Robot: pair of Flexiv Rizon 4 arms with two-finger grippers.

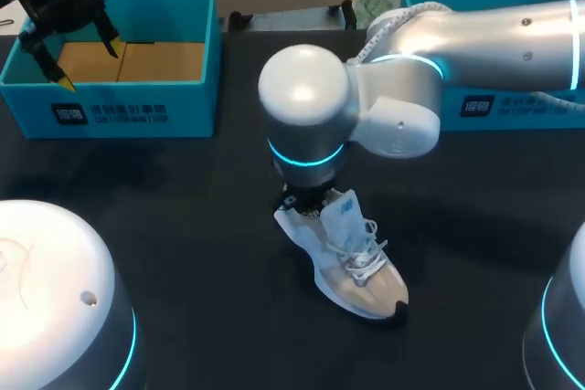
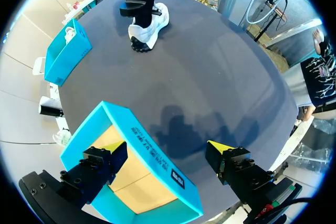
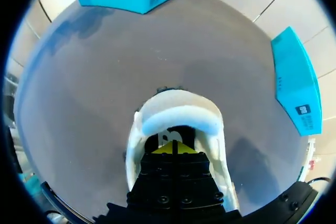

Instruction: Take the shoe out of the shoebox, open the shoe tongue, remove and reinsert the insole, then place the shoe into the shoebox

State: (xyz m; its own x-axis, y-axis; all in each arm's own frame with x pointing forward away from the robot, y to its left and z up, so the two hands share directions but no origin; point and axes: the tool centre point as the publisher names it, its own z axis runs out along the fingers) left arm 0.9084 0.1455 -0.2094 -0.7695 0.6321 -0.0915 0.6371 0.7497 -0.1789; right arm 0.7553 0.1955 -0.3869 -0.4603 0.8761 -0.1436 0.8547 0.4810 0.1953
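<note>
two-arm shoe task, mid-sequence. the shoe (image 1: 343, 258) is out of the shoebox (image 1: 119, 107) and stands on its sole near the middle of the worktop (image 1: 183, 226), laces up. the shoebox sits at the far left corner with only its tan floor showing; a second teal box (image 1: 512, 111) sits at the far right corner. the right end effector (image 3: 173, 148) is sunk into the mouth of the shoe, just inside the padded heel collar; whether it grips anything there cannot be told. the left end effector (image 1: 90, 63) hangs wide open over the near wall of the shoebox, holding nothing.

judged progress: the first step is done. the work at the shoe's mouth is probably the tongue or insole step. no insole lies loose on the worktop, so removal, reinsertion and return to the shoebox appear to remain.

views compared: the head view gives the layout, but the right wrist hides the contact point. the right wrist view alone shows a yellow tip inside the collar. the left wrist view alone shows its end effector straddling the shoebox wall, one side over the interior, the other over the worktop.
</note>
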